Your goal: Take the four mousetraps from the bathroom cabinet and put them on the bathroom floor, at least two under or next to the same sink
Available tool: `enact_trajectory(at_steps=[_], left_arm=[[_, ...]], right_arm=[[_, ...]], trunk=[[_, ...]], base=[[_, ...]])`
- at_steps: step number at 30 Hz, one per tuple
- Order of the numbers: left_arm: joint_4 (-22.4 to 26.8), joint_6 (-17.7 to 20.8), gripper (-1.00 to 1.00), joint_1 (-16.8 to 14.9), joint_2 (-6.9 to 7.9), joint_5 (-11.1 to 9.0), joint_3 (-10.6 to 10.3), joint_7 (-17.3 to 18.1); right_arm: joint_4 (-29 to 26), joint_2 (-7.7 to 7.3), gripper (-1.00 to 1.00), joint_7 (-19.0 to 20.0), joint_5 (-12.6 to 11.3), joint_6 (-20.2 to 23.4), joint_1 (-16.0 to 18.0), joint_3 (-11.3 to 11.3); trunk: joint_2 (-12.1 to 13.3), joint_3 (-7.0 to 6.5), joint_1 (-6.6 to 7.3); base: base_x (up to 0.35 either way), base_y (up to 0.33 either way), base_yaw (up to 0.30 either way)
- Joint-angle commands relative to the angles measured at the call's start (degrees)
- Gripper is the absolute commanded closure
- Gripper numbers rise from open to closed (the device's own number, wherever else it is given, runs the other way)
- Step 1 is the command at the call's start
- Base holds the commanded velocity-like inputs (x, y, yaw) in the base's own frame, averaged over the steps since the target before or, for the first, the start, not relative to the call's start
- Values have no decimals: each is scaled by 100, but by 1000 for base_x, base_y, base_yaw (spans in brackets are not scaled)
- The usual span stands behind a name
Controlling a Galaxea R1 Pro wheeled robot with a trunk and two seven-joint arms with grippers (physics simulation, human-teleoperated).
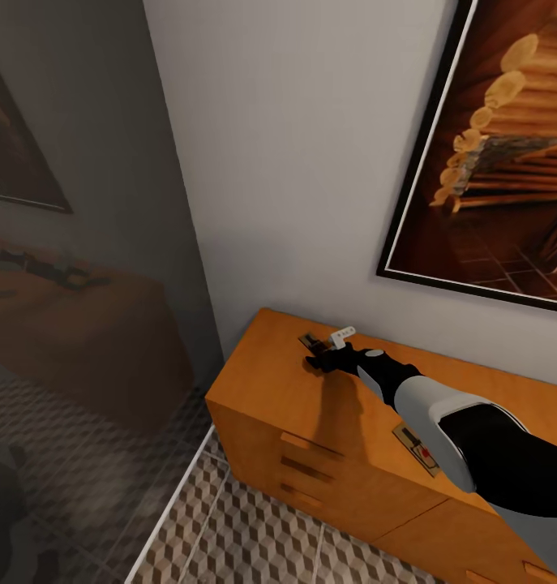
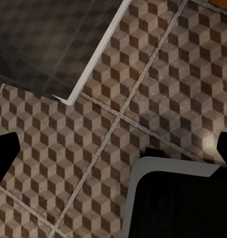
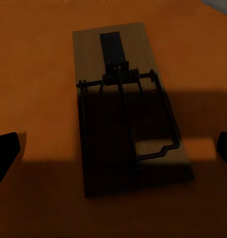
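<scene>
On the orange-brown cabinet (image 1: 266, 381), a tan mousetrap (image 1: 312, 341) lies flat near the back left corner of the top. My right gripper (image 1: 325, 358) hangs just over it. In the right wrist view that mousetrap (image 3: 126, 104) lies lengthwise on the cabinet top (image 3: 34, 74), its dark wire bar across the board. The right gripper (image 3: 113, 153) is open, one finger on each side and clear of the board. A second mousetrap (image 1: 416, 448) lies further right, partly under my forearm. My left gripper (image 2: 113, 151) is open and empty above the cube-patterned bathroom floor (image 2: 158, 84).
A glass partition (image 1: 83, 324) with a white base strip (image 2: 93, 64) stands left of the cabinet. A framed picture (image 1: 489, 162) hangs on the wall above it. Cube-patterned tiles (image 1: 246, 527) spread in front of the drawers. A dark, pale-rimmed part of my own body (image 2: 178, 203) sits below the left gripper.
</scene>
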State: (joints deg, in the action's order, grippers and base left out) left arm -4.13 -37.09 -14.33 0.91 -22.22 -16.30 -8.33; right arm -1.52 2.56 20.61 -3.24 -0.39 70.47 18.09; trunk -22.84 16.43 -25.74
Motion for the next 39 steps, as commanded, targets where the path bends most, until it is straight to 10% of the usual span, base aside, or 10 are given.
enact_trajectory(at_steps=[1, 26, 27, 39], left_arm=[[-18, -26, -100, -9, -3, -10, -49, -29], [-18, -26, -100, -9, -3, -10, -48, -29], [-18, -26, -100, -9, -3, -10, -48, -29], [-19, -26, -100, -9, -3, -10, -48, -29]], right_arm=[[19, -1, -100, 13, 8, -5, 2, 80], [20, 1, -100, 13, 8, -18, 2, 80], [20, 1, 100, 13, 8, -20, 2, 80], [20, 1, 100, 11, 8, -31, 2, 82]], trunk=[[-7, 12, -5], [-7, 15, -5], [-7, 15, -5], [-7, 15, -5]], base=[[0, 0, 0], [0, 0, 0], [0, 0, 0], [0, 0, 0]])
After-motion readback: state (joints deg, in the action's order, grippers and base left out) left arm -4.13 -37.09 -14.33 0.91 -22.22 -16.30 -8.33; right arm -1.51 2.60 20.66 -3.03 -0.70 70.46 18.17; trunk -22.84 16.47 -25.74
